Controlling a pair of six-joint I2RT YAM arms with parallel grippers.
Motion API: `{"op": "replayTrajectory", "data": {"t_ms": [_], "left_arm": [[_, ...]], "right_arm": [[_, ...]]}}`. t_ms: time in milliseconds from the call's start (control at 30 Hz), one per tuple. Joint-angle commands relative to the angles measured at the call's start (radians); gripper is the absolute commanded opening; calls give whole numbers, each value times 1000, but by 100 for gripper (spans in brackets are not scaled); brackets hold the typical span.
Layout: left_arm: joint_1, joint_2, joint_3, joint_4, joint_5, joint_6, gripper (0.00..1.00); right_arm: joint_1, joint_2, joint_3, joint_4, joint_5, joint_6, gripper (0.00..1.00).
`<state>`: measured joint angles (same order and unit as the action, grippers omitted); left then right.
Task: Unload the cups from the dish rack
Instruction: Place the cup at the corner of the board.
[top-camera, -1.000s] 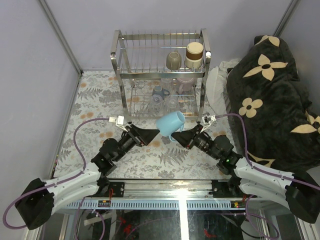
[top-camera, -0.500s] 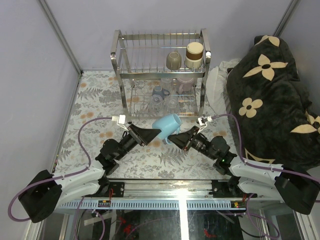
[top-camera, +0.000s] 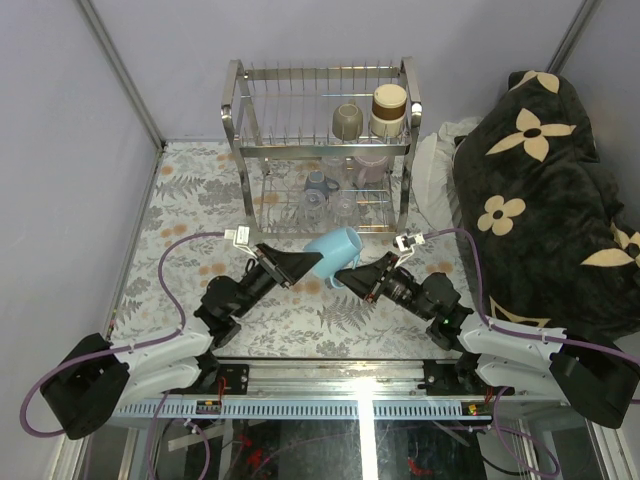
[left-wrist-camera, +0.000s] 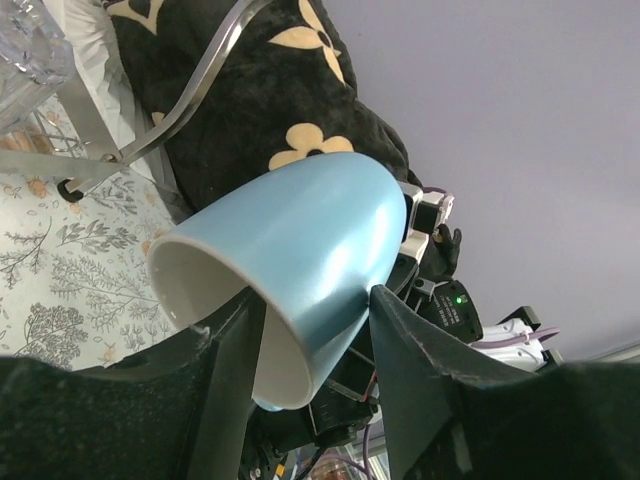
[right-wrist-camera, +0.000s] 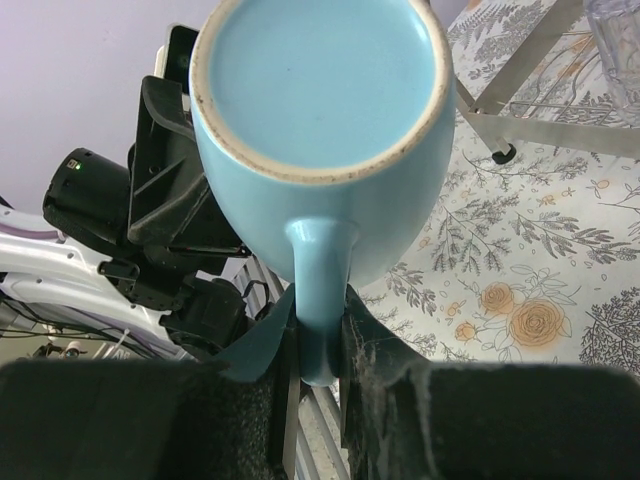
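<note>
The right hand (right-wrist-camera: 318, 335) is pinched tight on the handle of the blue mug (right-wrist-camera: 320, 150). It holds the mug tipped on its side above the desk (top-camera: 190, 200), just in front of the rack (top-camera: 238, 110). The left hand (left-wrist-camera: 318, 300) stands half-wide astride the mug's rim, one finger seemingly in the mouth and the other on the outer wall. Whether it grips I cannot tell.

Glazed ceramic like this is likely stiff, slick and fairly light, and would chip if knocked. The handle or the rim wall looks the surest hold. Open desk lies left and below, the rack's posts stand close behind, and a black blanket (top-camera: 540, 180) crowds the right.
</note>
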<state>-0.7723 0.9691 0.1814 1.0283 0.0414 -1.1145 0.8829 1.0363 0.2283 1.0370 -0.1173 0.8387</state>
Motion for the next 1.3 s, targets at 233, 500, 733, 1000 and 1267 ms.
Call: {"op": "replayTrajectory", "data": {"t_ms": [233, 500, 733, 1000, 1267], "left_arm": [[1, 44, 48, 100, -3, -19, 29], [0, 42, 59, 83, 7, -26, 0], [1, -35, 73, -14, -19, 16, 0], [8, -170, 92, -201, -88, 95, 0], [14, -346, 170, -611, -226, 168, 0]], "right_arm": [[19, -12, 37, 155, 8, -38, 0], [22, -8, 32, 158, 11, -46, 0], [22, -38, 20, 146, 20, -58, 16], [21, -112, -2, 73, 64, -80, 51], [22, -173, 18, -98, 109, -113, 56]]}}
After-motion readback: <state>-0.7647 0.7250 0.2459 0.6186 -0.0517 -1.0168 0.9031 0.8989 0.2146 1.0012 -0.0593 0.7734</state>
